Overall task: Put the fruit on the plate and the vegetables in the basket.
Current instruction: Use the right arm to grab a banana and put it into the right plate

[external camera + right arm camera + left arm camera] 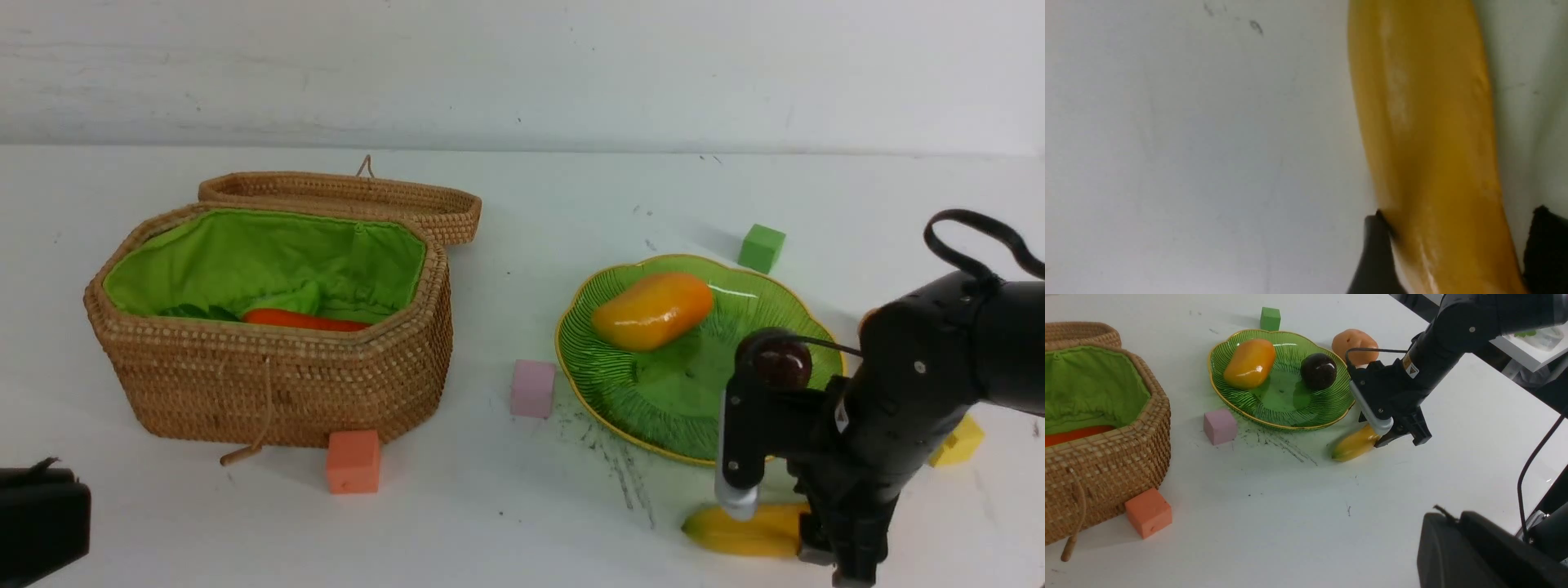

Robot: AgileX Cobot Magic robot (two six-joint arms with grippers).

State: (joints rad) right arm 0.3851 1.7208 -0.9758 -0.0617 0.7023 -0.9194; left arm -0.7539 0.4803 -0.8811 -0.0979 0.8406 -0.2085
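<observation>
The yellow banana point(739, 531) point(1351, 445) point(1425, 122) lies on the table just in front of the green plate point(653, 392) point(1286, 400). My right gripper point(804, 543) point(1396, 437) point(1459, 214) is down over it, open, astride its thick end. One finger touches it and the other stands apart. The mango point(653, 310) point(1249, 363) and the dark mangosteen point(782, 363) point(1318, 370) sit on the plate. The potato point(1354, 342) rests on the table beyond the plate. The carrot point(302, 320) lies in the open basket point(277, 384). My left gripper point(41, 506) point(1449, 514) is shut and empty at the near left.
Foam cubes dot the table: green point(761, 247) behind the plate, pink point(532, 389) between plate and basket, orange point(353, 461) against the basket's front, yellow point(959, 441) behind my right arm. The basket lid point(343, 196) lies open behind it.
</observation>
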